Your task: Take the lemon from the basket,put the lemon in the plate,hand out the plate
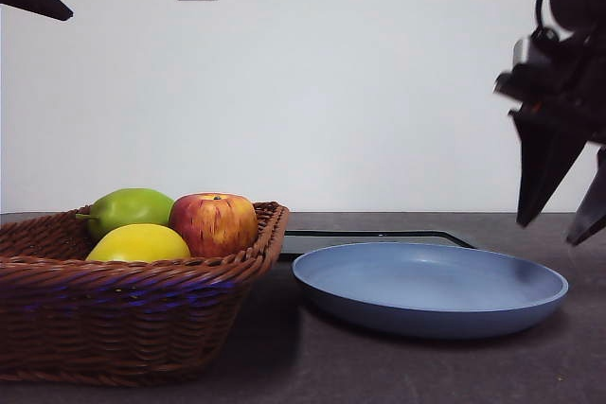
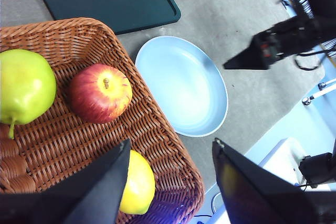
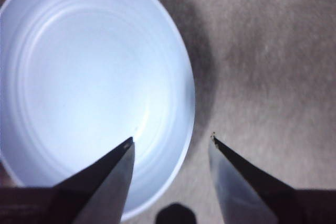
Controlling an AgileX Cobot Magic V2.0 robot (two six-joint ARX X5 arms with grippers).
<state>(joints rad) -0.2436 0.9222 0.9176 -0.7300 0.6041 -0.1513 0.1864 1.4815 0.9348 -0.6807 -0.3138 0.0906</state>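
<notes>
In basket: lemon, apple, pear | both fingers open, empty

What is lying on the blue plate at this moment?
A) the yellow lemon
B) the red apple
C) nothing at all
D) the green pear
C: the plate is bare in every view, while the lemon, the apple and the green fruit all sit in the basket.
</notes>
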